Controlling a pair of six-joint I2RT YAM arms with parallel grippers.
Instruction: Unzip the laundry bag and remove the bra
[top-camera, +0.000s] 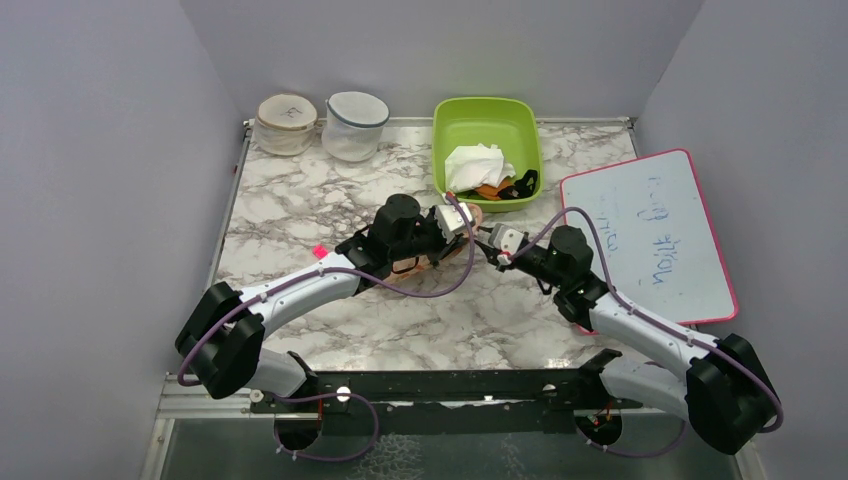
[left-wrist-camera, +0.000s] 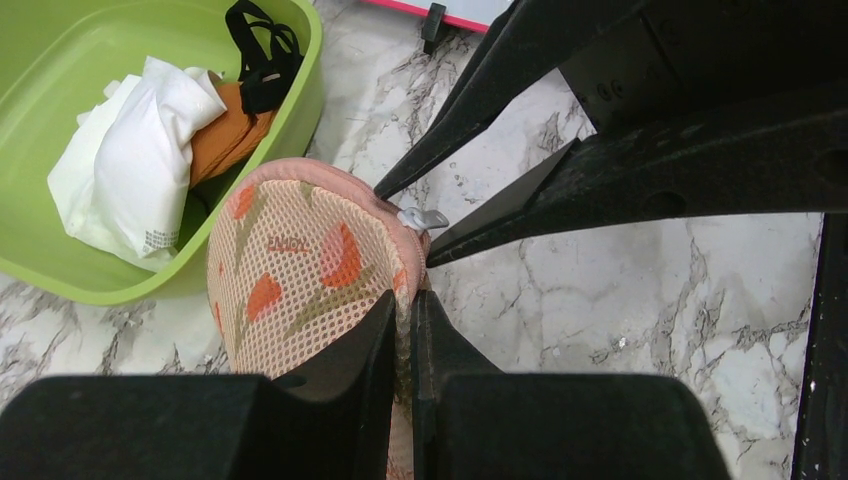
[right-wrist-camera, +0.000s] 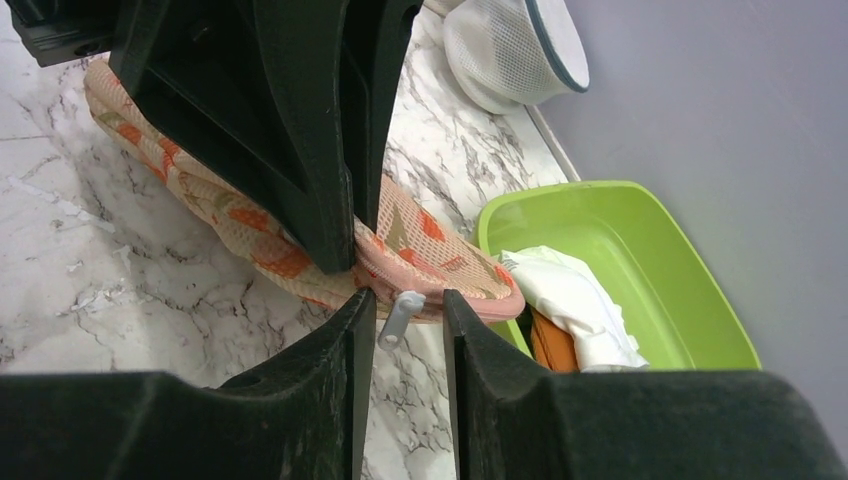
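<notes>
The peach mesh laundry bag (left-wrist-camera: 290, 265) with orange motifs and pink zip edging is held up above mid-table, just in front of the green tub; it also shows in the right wrist view (right-wrist-camera: 425, 235) and the top view (top-camera: 406, 269). My left gripper (left-wrist-camera: 403, 297) is shut on the bag's edge, with mesh pinched between its fingers. My right gripper (right-wrist-camera: 405, 297) is open, and the white zip pull (right-wrist-camera: 397, 317) hangs between its fingertips without being clamped. The pull also shows in the left wrist view (left-wrist-camera: 425, 217). The two grippers meet at the bag (top-camera: 480, 240). The red bra is not in view.
A green tub (top-camera: 487, 118) behind the bag holds a white cloth (top-camera: 478, 162) and a small black-and-orange garment (top-camera: 512, 186). Two round white mesh tubs (top-camera: 287, 122) (top-camera: 356, 125) stand at the back left. A pink-edged whiteboard (top-camera: 650, 235) lies at the right.
</notes>
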